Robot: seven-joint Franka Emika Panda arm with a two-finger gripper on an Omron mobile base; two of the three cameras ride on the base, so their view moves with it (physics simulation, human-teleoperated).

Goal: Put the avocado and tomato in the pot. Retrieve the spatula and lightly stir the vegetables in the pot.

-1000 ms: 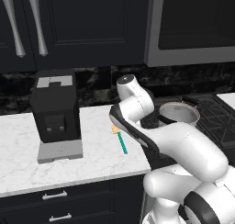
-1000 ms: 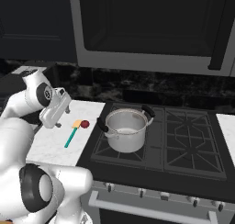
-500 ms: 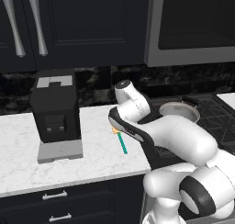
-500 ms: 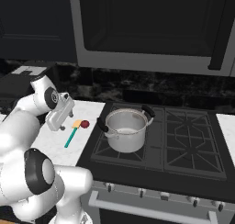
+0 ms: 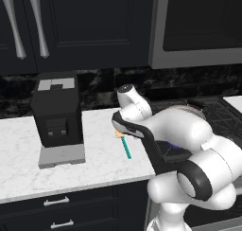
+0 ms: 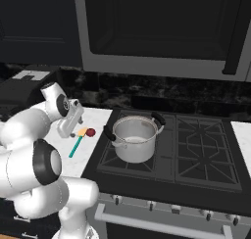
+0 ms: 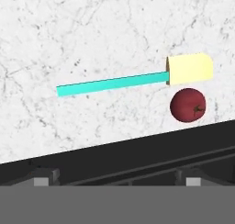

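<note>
The spatula, with a teal handle (image 7: pixel 112 84) and a yellow head (image 7: pixel 189 69), lies flat on the white marble counter (image 6: pixel 63 159). The tomato (image 7: pixel 187 105) sits just beside the head, toward the stove; it is also the red ball (image 6: pixel 90 132) in the right base view. My gripper (image 6: pixel 77 116) hovers above the spatula (image 6: pixel 76 146), pointing down. Its fingertips (image 7: pixel 43 176) stand wide apart at the bottom of the hand view, open and holding nothing. The steel pot (image 6: pixel 135 137) stands on the front left burner, right of the tomato. I cannot make out the avocado.
A black coffee machine (image 5: pixel 56 114) stands on the counter left of the spatula (image 5: pixel 125 146). The black stove (image 6: pixel 196 145) starts right beside the tomato. A microwave (image 6: pixel 162 27) and dark cabinets (image 5: pixel 71 26) hang above.
The hand has shifted a little toward the spatula and tomato. Spatula, tomato and pot have stayed put.
</note>
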